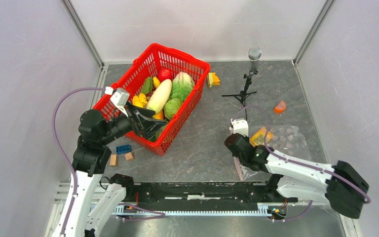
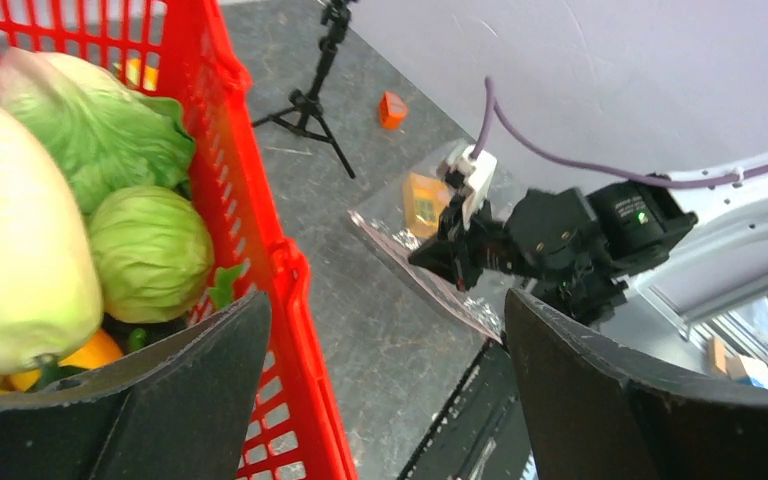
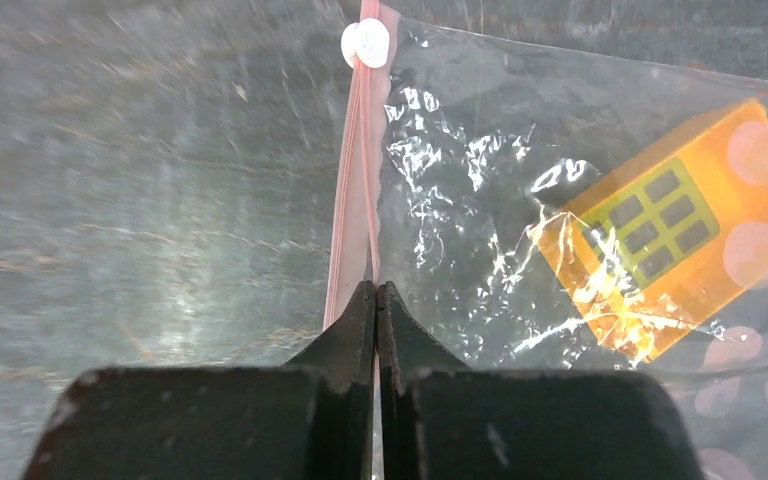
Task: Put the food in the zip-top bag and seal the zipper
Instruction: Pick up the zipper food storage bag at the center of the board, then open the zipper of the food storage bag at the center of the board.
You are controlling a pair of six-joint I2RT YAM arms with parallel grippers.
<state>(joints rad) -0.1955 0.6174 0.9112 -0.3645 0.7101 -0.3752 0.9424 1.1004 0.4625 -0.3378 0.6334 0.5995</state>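
In the red basket (image 1: 175, 129), white vegetable (image 1: 159, 96), lettuce (image 1: 182, 85), orange block (image 3: 675, 230) in zip-top bag (image 3: 460, 120)

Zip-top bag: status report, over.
Right tool shut on zipper. Left tool open, at red basket rim. Zip-top bag flat, one orange toy inside. Zipper clear up to white slider.

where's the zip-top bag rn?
The zip-top bag lies right of centre on the table in the top view; the shut right gripper pinches its zipper, an orange block showing through.
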